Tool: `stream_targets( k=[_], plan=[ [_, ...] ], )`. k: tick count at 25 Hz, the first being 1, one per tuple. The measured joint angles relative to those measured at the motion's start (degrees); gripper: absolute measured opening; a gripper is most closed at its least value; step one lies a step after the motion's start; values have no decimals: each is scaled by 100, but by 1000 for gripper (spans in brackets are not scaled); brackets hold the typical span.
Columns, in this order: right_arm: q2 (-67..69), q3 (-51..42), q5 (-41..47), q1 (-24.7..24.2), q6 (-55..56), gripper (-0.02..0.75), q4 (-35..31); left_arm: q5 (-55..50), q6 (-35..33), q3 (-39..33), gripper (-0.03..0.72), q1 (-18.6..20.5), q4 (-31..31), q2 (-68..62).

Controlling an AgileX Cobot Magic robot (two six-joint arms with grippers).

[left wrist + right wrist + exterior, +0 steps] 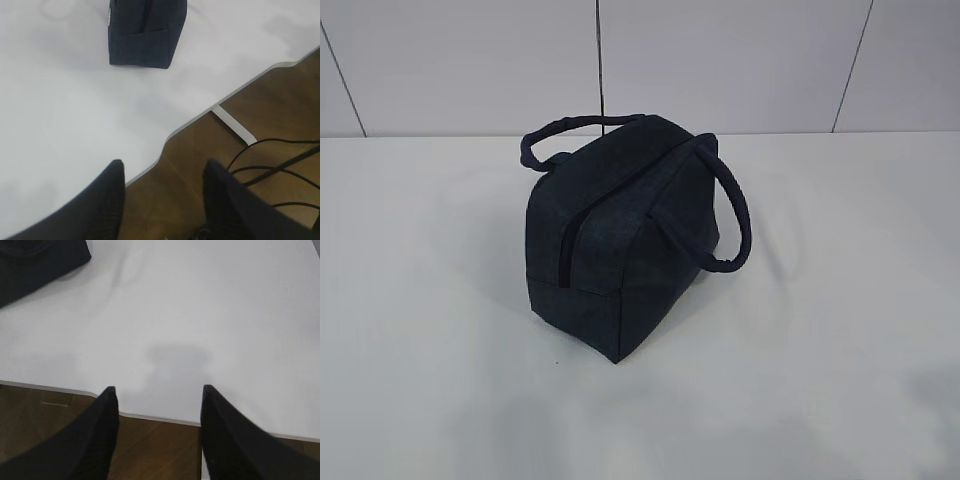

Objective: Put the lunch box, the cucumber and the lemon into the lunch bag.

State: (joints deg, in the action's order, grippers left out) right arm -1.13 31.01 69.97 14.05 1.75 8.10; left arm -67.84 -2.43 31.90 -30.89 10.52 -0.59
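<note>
The dark navy lunch bag (620,235) stands on the white table (840,330), its zipper running down the near end and its two loop handles hanging to either side. The bag's bottom end (145,37) shows at the top of the left wrist view, and a corner of it (35,262) at the upper left of the right wrist view. My left gripper (162,167) hangs open over the table's front edge, holding nothing. My right gripper (157,390) is likewise open and empty at the front edge. The lunch box, the cucumber and the lemon are out of view.
The table's curved front edge (200,117) runs under both grippers, with brown wooden floor (270,100) beyond. Black cables (280,170) lie on the floor at the right. A tiled wall (720,60) stands behind the table.
</note>
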Motion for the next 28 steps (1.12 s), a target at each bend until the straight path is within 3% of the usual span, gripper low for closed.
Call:
stream_targets(
  k=[8, 18, 21, 28],
  plan=[
    [0, -255, -353, 0, -12, 405, -11, 435, 147, -227, 371, 0, -622, 0],
    [0, -264, -437, 0, -12, 405, -21, 457, 189, -227, 371, 46, -743, 0],
    [0, -264, -439, -106, -12, 405, -50, 469, 189, -227, 371, 373, -768, 0],
    [0, -264, -439, -766, -2, 405, -302, 469, 189, -227, 371, 1789, -782, 0]
  ],
)
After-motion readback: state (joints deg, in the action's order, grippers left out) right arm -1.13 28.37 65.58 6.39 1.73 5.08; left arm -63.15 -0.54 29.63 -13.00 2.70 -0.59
